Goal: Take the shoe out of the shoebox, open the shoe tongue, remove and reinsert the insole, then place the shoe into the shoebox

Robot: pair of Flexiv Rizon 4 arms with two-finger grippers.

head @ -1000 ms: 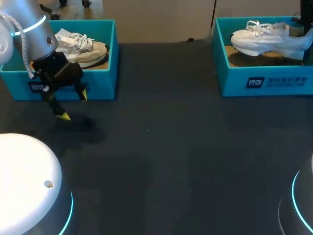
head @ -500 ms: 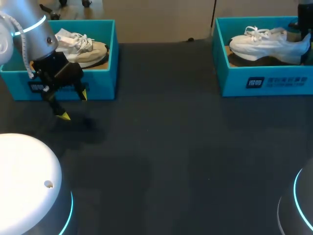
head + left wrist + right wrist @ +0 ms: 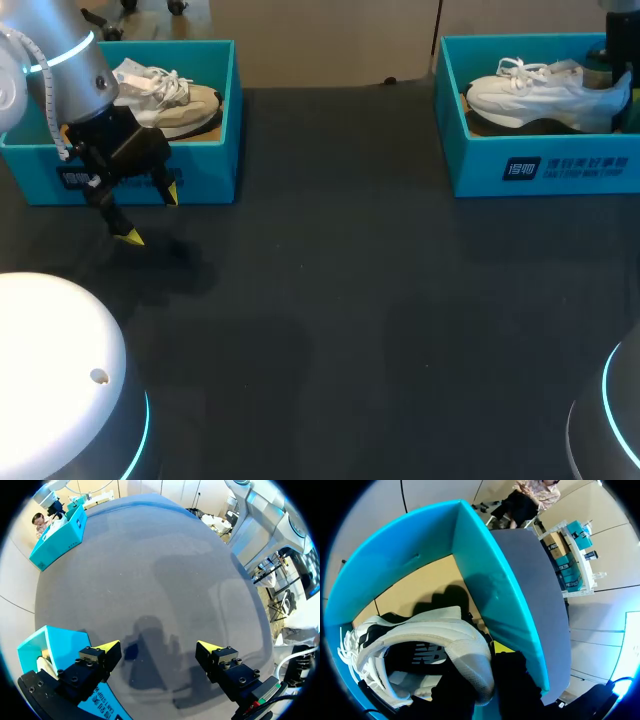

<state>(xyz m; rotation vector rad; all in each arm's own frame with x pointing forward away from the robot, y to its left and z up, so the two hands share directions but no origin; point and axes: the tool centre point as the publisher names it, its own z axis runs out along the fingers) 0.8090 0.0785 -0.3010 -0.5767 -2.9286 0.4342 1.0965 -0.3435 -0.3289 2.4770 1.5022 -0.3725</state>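
Since a second ago the white shoe (image 3: 540, 92) has sunk lower inside the right shoebox (image 3: 540, 165), its toe dropping toward the box floor while the heel stays raised at the far right end. The right tool (image 3: 485, 667) is clamped on that heel, the collar pinched between its dark fingers. The left tool (image 3: 151, 215) has not moved, its yellow tips spread apart above the counter (image 3: 350, 300), just in front of the left shoebox (image 3: 215, 130) that holds a beige shoe (image 3: 175, 100).

table (image 3: 340, 300): dark grey | left teal box (image 3: 210, 172): far-left corner | beige sneaker (image 3: 178, 102): inside it
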